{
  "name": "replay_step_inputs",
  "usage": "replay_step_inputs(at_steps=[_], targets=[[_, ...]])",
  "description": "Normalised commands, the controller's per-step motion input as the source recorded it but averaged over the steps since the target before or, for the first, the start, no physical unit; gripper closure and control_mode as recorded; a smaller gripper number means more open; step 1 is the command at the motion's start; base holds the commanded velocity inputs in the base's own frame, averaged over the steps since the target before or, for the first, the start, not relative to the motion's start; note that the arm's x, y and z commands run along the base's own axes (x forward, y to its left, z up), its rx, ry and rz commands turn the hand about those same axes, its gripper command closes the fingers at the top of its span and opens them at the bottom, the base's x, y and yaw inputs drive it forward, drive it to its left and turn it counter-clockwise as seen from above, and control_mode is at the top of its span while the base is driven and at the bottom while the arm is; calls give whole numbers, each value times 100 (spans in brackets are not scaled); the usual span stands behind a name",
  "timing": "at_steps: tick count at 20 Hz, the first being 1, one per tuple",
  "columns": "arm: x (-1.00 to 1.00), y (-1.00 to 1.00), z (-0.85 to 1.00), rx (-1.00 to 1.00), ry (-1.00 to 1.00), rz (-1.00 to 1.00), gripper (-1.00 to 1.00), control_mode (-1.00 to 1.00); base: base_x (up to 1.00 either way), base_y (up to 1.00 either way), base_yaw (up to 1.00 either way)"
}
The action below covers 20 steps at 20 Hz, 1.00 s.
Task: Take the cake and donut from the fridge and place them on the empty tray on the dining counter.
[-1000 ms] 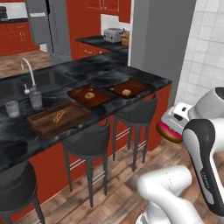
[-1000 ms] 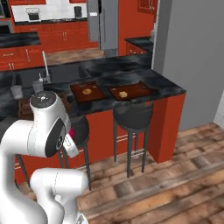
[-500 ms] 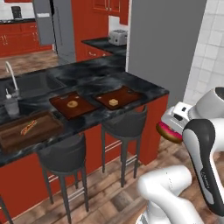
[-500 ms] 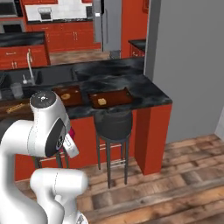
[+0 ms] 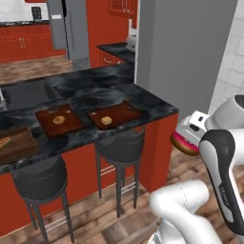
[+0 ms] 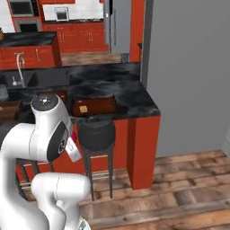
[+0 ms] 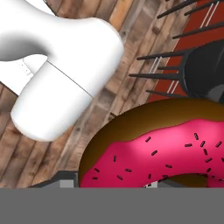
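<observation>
The two-finger gripper (image 5: pixel 185 141) clenches the pink-iced ring donut (image 5: pixel 183 144) beside the black marble dining counter (image 5: pixel 143 95), where the small yellow-tan cake block (image 5: pixel 106 120) sits on a red-brown wooden tray (image 5: pixel 125 110).

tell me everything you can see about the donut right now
The donut is a brown ring with glossy bright pink icing and small dark sprinkles. It sits in the gripper, held off the counter, over the wooden floor beside the dining counter's end. The left base view shows its pink-and-brown edge under the white hand. Its hole is cut off in the hand view.
</observation>
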Motion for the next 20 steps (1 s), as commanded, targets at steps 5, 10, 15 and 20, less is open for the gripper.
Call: replay_step_inputs(at_steps=[5, 10, 15, 20], targets=[[0, 0, 0, 0, 0, 0, 100, 100, 52, -48, 26], [0, 0, 0, 0, 0, 0, 100, 100, 50, -46, 24], [0, 0, 0, 0, 0, 0, 100, 100, 53, -38, 22], [0, 0, 0, 0, 0, 0, 100, 100, 58, -33, 22]])
